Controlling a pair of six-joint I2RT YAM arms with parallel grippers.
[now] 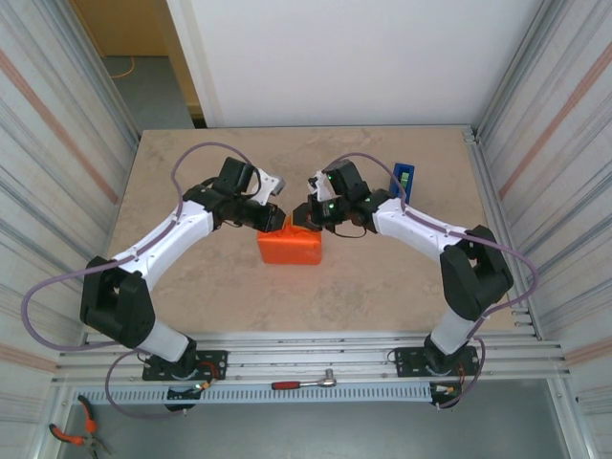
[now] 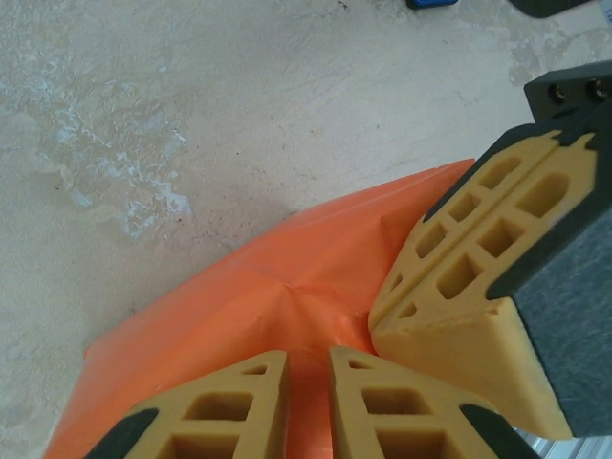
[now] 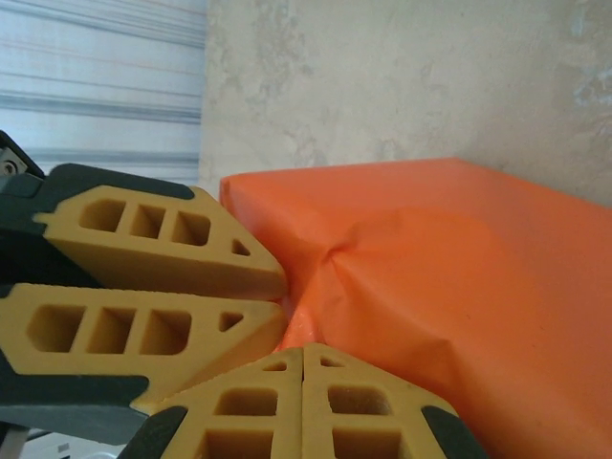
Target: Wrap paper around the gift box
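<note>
You have the paper [image 1: 290,248] in the middle of the table [image 1: 182,182], folded over into a low orange block; whatever it covers is hidden. Both arms meet over the block's far edge. Your left gripper [image 1: 276,220] comes in from the left and your right gripper [image 1: 307,219] sits just beside it. Left wrist view: the left fingers [image 2: 234,411] stand a narrow slit apart with orange showing in the slit. You cannot tell whether paper is pinched there or merely lies behind. Creases fan out over the sheet just ahead of the fingertips. Right wrist view: the right fingers [image 3: 368,411] are clamped flush together with nothing visible between them, tips at a puckered fold in the paper, close against the left fingers. A blue tape dispenser [image 1: 403,179] stands at the far right, well apart from the block.
</note>
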